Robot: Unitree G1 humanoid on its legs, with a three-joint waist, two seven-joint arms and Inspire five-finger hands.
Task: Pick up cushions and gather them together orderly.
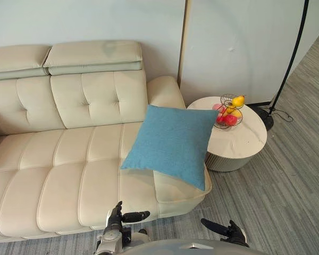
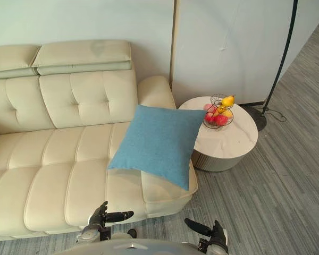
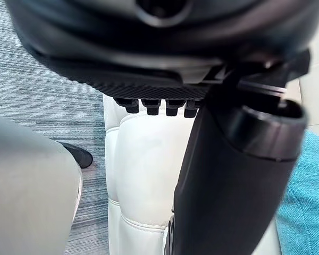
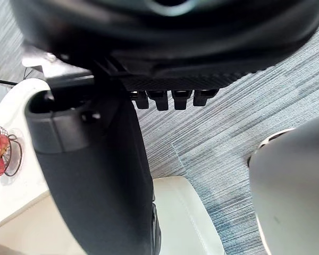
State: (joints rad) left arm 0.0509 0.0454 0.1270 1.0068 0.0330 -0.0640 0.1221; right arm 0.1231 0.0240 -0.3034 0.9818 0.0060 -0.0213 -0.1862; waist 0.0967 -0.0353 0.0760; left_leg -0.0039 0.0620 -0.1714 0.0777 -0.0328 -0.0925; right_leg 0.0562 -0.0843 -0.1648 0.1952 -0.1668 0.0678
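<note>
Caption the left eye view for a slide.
Blue cushion on cream sofa beside round table with fruit basket; left hand and right hand open, empty.

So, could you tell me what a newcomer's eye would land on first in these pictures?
The blue cushion, propped at the right end of the cream sofa by its armrest, stands out most. Just right of it, a round white side table carries a wire basket of red and yellow fruit. The left hand and right hand hang open, low before the sofa.

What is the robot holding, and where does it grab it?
Nothing. The left robot hand and right robot hand are both open and empty. The blue cushion lies on the sofa, touched by neither.
</note>
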